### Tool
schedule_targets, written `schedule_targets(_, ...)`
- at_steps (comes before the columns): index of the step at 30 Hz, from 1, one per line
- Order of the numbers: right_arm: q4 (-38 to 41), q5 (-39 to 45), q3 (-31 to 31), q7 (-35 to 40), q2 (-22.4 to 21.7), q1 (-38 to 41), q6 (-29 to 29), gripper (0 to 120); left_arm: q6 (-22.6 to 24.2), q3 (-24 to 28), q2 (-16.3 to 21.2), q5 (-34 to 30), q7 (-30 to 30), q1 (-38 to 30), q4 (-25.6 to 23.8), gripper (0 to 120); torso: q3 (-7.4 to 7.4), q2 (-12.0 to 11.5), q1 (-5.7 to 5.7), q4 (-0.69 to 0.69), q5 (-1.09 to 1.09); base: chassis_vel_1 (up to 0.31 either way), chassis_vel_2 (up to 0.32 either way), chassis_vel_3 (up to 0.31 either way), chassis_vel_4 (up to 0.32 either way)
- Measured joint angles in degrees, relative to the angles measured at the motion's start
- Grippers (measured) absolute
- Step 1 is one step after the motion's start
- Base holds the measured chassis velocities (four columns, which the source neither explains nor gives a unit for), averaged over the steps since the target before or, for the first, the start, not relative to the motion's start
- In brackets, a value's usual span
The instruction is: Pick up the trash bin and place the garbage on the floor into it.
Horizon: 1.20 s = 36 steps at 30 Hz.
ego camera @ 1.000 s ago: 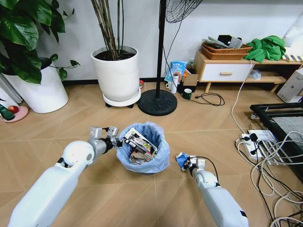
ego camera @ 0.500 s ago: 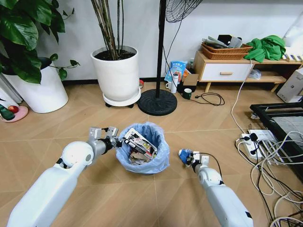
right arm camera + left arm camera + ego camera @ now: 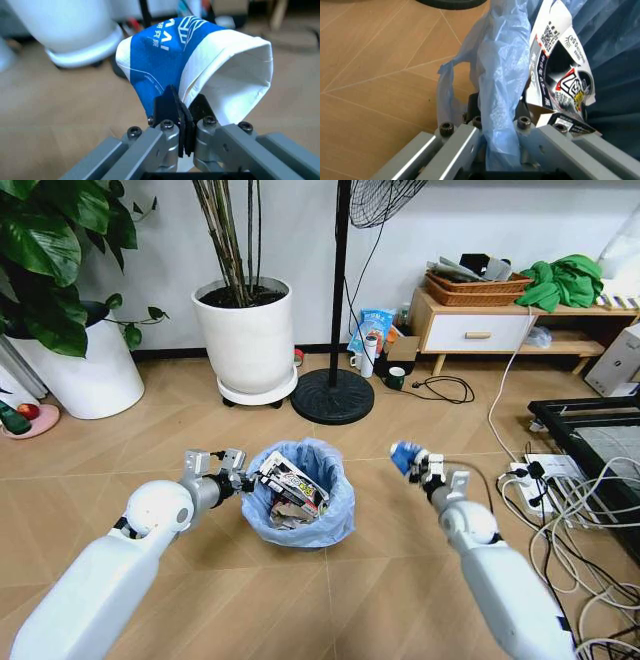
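My left gripper (image 3: 240,473) is clamped on the rim of the trash bin (image 3: 298,525), just left of the frame's centre in the head view. In the left wrist view my fingers (image 3: 455,144) pinch a fold of the light-blue bag (image 3: 502,93) between them, and a black-and-white printed packet (image 3: 562,71) leans inside the bin right beside the pinch. The bin is heaped with packets and paper (image 3: 292,485) that rise to its rim.

My right gripper (image 3: 412,465) hangs in the air right of the bin, clear of it, closed on a blue-and-white packet (image 3: 403,454). The right wrist view shows the jaws pressed together on the packet's lower edge (image 3: 172,86), its open white end flaring to one side.

Around me the floor is crowded — a black fan base (image 3: 332,397) with its pole stands just behind the bin, and a big white plant pot (image 3: 248,338) on a wheeled tray sits to its left. A second white pot (image 3: 85,375) fills the upper left. At the right edge a power strip (image 3: 532,475) lies in a tangle of white cables (image 3: 590,540) near my right arm. A wooden side table (image 3: 495,325) with a basket (image 3: 478,288) and green cloth (image 3: 565,280) sits in the upper right — well apart from the bin.
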Motion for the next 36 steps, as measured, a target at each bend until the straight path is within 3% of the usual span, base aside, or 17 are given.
schedule_targets(6,12.8,7.3,-3.5,-1.7,-4.9,2.3,-3.3,0,0.0,0.4,0.1,0.0,0.1,-0.4,0.5,0,0.0,0.0,0.0,0.01,-0.03,0.0,0.0,0.0,0.0)
schedule_targets(13,18.6,10.9,-6.1,-4.3,-7.0,2.9,-5.8,0,0.0,0.8,0.0,0.0,0.1,-0.9,0.8,0,0.0,0.0,0.0,0.02,0.0,0.0,0.0,0.0,0.0)
schedule_targets(19,24.8,13.1,-9.9,-10.9,-10.1,2.2,-8.2,0,0.0,1.3,-0.2,0.1,0.1,-1.3,1.3,0,0.0,0.0,0.0,0.0,0.01,0.0,0.0,0.0,0.0)
schedule_targets(28,25.9,12.5,-20.7,-15.4,-11.5,5.2,-8.4,0,0.0,2.6,-1.1,0.2,-0.2,-2.7,1.8,0,0.0,0.0,0.0,0.01,-0.01,0.0,0.0,0.0,0.0)
schedule_targets(33,26.0,10.9,-22.1,-16.1,-12.0,5.3,-8.5,0,0.0,2.7,-1.2,0.2,-0.3,-3.0,2.0,0,0.0,0.0,0.0,0.01,-0.01,0.0,0.0,0.0,0.0)
schedule_targets(36,25.9,9.1,-22.1,-16.6,-12.2,4.9,-8.2,9,0.0,2.7,-1.2,0.2,-0.3,-3.0,2.0,0,0.0,0.0,0.0,0.0,-0.01,0.0,0.0,0.0,0.0)
